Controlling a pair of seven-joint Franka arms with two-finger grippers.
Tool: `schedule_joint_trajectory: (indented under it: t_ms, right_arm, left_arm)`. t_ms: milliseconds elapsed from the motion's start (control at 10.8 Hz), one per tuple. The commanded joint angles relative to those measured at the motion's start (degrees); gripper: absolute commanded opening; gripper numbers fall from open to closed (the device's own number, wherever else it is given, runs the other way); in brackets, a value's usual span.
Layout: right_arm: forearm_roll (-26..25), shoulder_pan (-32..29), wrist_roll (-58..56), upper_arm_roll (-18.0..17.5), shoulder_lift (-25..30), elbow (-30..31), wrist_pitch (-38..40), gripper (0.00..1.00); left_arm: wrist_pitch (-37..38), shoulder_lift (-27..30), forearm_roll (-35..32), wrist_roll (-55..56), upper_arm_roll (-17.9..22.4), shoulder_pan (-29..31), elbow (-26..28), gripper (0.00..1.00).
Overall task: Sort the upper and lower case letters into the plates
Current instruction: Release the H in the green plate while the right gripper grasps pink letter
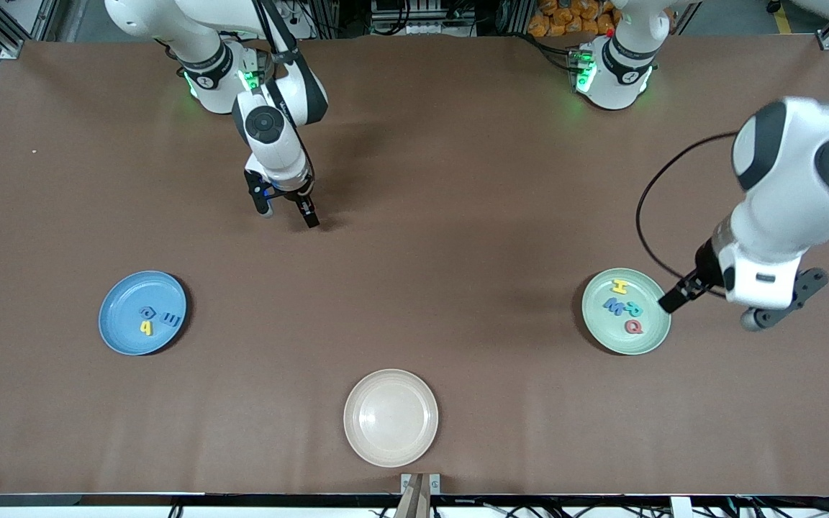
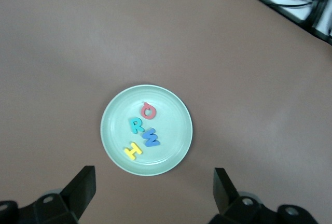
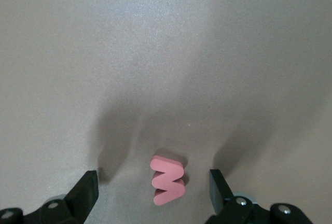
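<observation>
The light blue plate [image 1: 121, 298] lies toward the right arm's end and holds three letters: a blue one [image 1: 147, 311], a teal one [image 1: 170, 319] and a yellow one [image 1: 145, 328]. The mint green plate [image 1: 649, 289] lies toward the left arm's end and holds a yellow H [image 1: 619, 286], blue W [image 1: 612, 306], teal R [image 1: 633, 309] and red Q [image 1: 633, 327]. My right gripper [image 1: 288, 216] is open, low over the table, with a red letter [image 3: 168, 180] lying between its fingers. My left gripper [image 1: 709, 308] is open and empty, high beside the mint plate [image 2: 174, 117].
A cream-beige plate [image 1: 391, 417] with nothing in it lies near the front edge of the brown table, midway between the two other plates. The red letter is hidden by the right gripper in the front view.
</observation>
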State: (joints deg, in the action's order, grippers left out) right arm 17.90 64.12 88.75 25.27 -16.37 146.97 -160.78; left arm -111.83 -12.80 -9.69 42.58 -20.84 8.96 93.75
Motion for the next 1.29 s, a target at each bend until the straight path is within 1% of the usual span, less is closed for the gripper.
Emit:
schedule_joint_trajectory:
  t_ms: [0,92,277,369,461,553,645,738,830,922,1014,1106,1199]
  right_arm:
    - [0.38,-0.23,-0.95,-0.30,0.90,2.26,-2.25,0.17]
    - [0.38,-0.22,-0.77,-0.30,0.72,2.96,-4.00,0.00]
    - [0.38,-0.14,-0.86,-0.30,0.72,3.32,-4.45,0.00]
    - [0.38,-0.14,-0.95,-0.22,0.98,3.32,-4.45,0.00]
    - [0.38,-0.57,-2.25,-0.13,1.42,2.89,-4.37,0.00]
    - [0.38,-3.01,-6.44,-0.04,1.69,1.75,-4.36,0.00]
    - [0.29,-6.95,-12.14,-0.13,2.21,-0.61,-3.93,0.00]
    - [0.29,-10.82,-17.42,-0.13,2.30,-3.42,-3.23,0.00]
    - [0.20,-15.12,-23.56,-0.13,2.13,-7.45,-0.26,0.00]
    - [0.11,-19.43,-30.15,-0.04,2.13,-12.01,4.55,0.00]
    - [-0.15,-23.65,-37.35,0.31,1.78,-16.58,9.65,0.00]
    - [-1.19,-28.91,-43.86,0.31,1.26,-21.50,14.40,0.00]
    - [-3.03,-33.75,-49.15,0.14,-0.05,-26.42,19.49,0.00]
  left_arm:
    - [4.85,6.19,1.51,-9.59,0.98,0.70,1.52,1.00]
    - [7.48,7.51,1.43,-12.06,0.98,2.10,1.00,1.00]
    - [15.29,9.54,1.51,-17.16,0.98,3.95,-0.93,1.00]
    - [17.77,10.41,1.51,-19.70,0.98,4.30,-1.72,1.00]
    - [18.05,11.03,2.04,-24.77,0.98,5.09,-2.42,1.00]
    - [18.05,12.34,4.83,-29.18,1.07,6.40,-2.69,1.00]
    - [18.23,12.88,7.46,-30.61,2.55,6.59,-2.69,1.00]
    - [18.67,13.06,8.01,-30.80,3.87,6.33,-2.87,1.00]
    - [19.02,13.41,8.02,-31.15,3.88,6.33,-2.87,1.00]
    - [19.98,14.02,8.02,-31.15,4.92,5.28,-2.96,1.00]
    - [20.08,14.37,8.02,-31.94,6.94,3.62,-2.96,1.00]
    - [20.25,14.90,8.11,-34.90,7.83,3.00,-2.87,1.00]
    - [20.25,14.82,8.19,-36.85,7.83,2.81,-2.96,1.00]
